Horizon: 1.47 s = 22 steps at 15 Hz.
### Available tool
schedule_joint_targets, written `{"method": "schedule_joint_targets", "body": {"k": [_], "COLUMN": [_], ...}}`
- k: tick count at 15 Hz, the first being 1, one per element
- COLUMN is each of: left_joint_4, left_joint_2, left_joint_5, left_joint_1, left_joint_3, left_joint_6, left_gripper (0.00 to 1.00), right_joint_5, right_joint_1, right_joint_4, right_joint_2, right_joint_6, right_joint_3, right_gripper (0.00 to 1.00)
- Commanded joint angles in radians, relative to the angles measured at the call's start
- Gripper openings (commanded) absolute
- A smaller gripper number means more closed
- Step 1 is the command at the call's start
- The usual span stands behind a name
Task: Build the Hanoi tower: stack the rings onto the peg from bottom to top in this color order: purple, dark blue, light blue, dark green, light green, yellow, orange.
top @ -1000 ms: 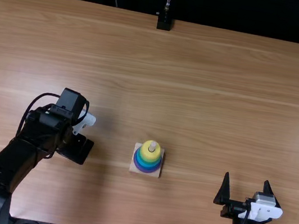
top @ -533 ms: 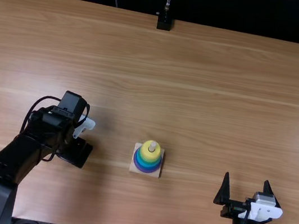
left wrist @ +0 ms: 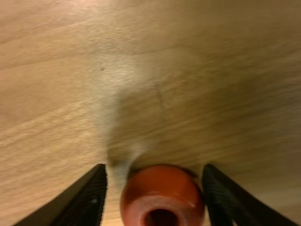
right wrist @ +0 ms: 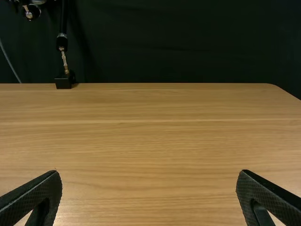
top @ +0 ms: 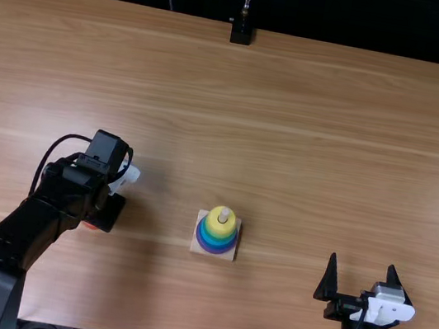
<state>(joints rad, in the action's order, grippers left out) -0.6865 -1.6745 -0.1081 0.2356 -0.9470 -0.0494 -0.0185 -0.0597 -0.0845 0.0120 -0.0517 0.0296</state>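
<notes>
Top view, and the stack stands low centre, apparently done to yellow, leaving the orange ring, lower left, between the closing jaws of the left gripper, the right gripper open!

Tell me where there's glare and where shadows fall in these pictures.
Top view: pale glare on the table near its left and right sides, a soft shadow just right of the left arm; left wrist view: a dark shadow on the wood beside the orange ring, faint shine on the ring; right wrist view: fairly even light on the wood, dark backdrop.
</notes>
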Motion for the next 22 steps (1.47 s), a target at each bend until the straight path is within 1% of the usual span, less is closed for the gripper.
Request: {"method": "schedule_joint_targets", "body": {"k": [1,2,4,5,6,8,10,14,16,17,18,19,20,22], "left_joint_4": [-0.008,-0.006,-0.008,-0.03,-0.076,-0.151,-0.16,-0.155,-0.155,-0.153,-0.155,-0.144,-0.138,-0.135], "left_joint_2": [-0.011,-0.013,-0.013,-0.013,-0.011,-0.01,-0.01,-0.01,-0.011,-0.011,-0.011,-0.011,-0.011,-0.011], "left_joint_5": [-0.043,-0.039,-0.039,-0.041,-0.041,-0.039,-0.041,-0.034,-0.034,-0.03,-0.03,-0.03,-0.035,-0.037], "left_joint_1": [-0.005,-0.007,-0.007,-0.007,-0.007,-0.007,-0.007,-0.007,-0.007,-0.007,-0.007,-0.007,-0.007,-0.007], "left_joint_3": [0.002,0.001,-0.006,-0.016,-0.029,-0.036,-0.049,-0.049,-0.049,-0.049,-0.049,-0.049,-0.047,-0.045], "left_joint_6": [0.0,0.002,0.003,0.003,0.005,0.02,0.025,0.022,0.022,0.022,0.024,0.024,0.024,0.024], "left_gripper": [0.12,0.25,0.67,0.78,0.84,0.89,0.88,0.88,0.87,0.8,0.59,0.3,0.11,0.07], "right_joint_5": [0.0,0.0,0.0,0.0,0.0,0.0,0.0,0.0,0.0,0.0,0.0,0.0,0.0,0.0], "right_joint_1": [-0.006,-0.006,-0.006,-0.006,-0.006,-0.006,-0.006,-0.006,-0.006,-0.006,-0.006,-0.006,-0.006,-0.006], "right_joint_4": [-0.001,-0.001,-0.001,-0.001,-0.001,-0.001,-0.001,-0.001,-0.001,-0.001,-0.001,-0.001,-0.001,-0.001], "right_joint_2": [-0.012,-0.012,-0.012,-0.012,-0.012,-0.012,-0.012,-0.012,-0.012,-0.012,-0.012,-0.012,-0.012,-0.012], "right_joint_6": [-0.002,-0.002,-0.002,-0.002,-0.002,-0.002,-0.002,-0.002,-0.002,-0.002,-0.002,-0.002,-0.002,-0.002], "right_joint_3": [-0.016,-0.016,-0.016,-0.016,-0.016,-0.016,-0.016,-0.016,-0.016,-0.016,-0.016,-0.016,-0.016,-0.016], "right_gripper": [1.0,1.0,1.0,1.0,1.0,1.0,1.0,1.0,1.0,1.0,1.0,1.0,1.0,1.0]}}
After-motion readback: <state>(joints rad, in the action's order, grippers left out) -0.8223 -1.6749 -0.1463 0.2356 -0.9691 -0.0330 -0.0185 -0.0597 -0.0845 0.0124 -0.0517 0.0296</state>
